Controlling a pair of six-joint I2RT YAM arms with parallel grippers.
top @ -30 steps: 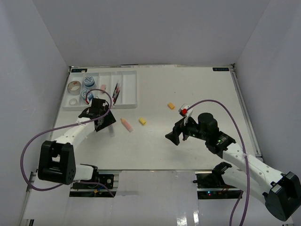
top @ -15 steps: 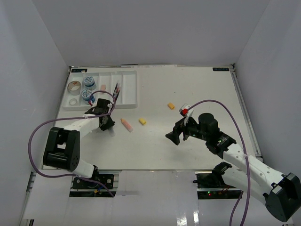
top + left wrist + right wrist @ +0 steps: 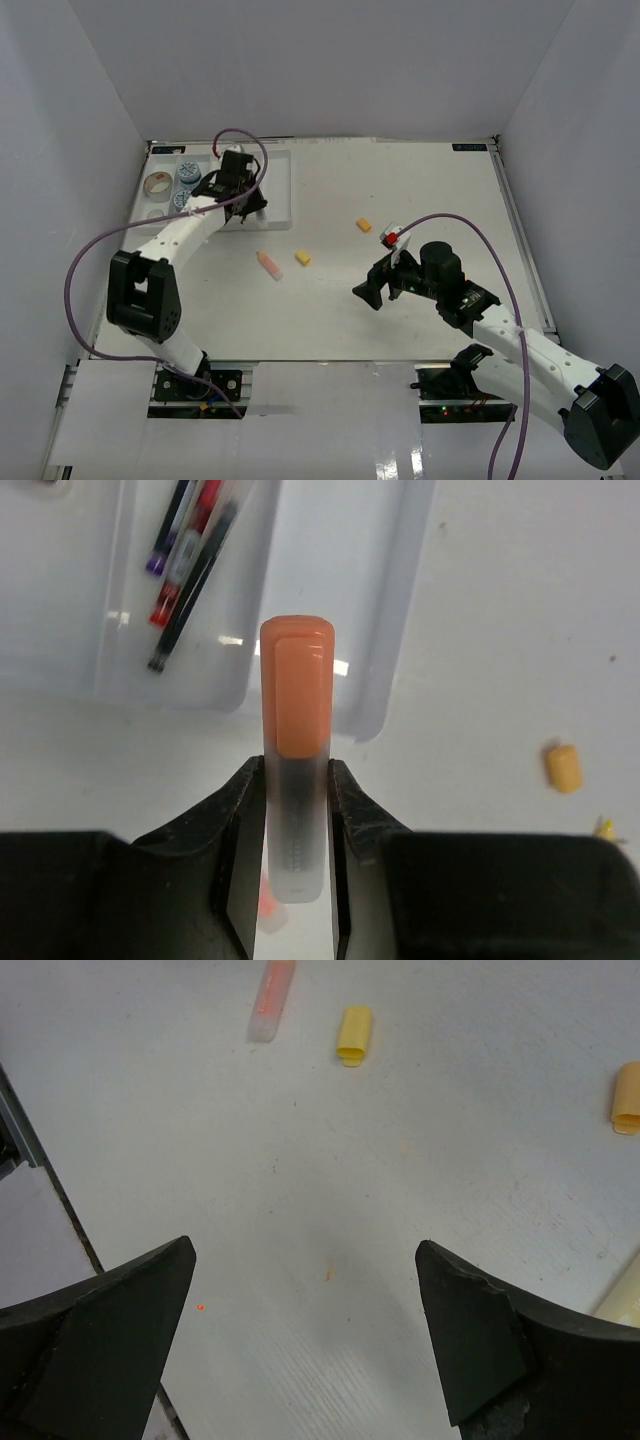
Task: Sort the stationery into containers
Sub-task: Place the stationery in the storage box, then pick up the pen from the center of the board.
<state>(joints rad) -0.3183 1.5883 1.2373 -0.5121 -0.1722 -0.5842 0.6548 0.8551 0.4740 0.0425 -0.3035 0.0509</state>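
Note:
My left gripper (image 3: 297,772) is shut on an orange-capped marker (image 3: 297,685) with a frosted clear body. It holds it in the air over the near side of the white compartment tray (image 3: 398,645). Several dark and red pens (image 3: 188,565) lie in one tray compartment. In the top view the left gripper (image 3: 242,194) hangs over the tray (image 3: 282,208). My right gripper (image 3: 305,1252) is open over bare table, also seen at mid-table (image 3: 372,291). Another orange marker (image 3: 268,264) and a yellow eraser (image 3: 302,258) lie between the arms.
Tape rolls (image 3: 157,184) and two blue-white tubs (image 3: 187,174) fill the tray's left end. An orange-yellow eraser (image 3: 364,225) lies near the right arm. White walls enclose the table on three sides.
The left gripper shut on the marker that lay on the table, lifted it and swung away toward the tray. The right arm has not moved.

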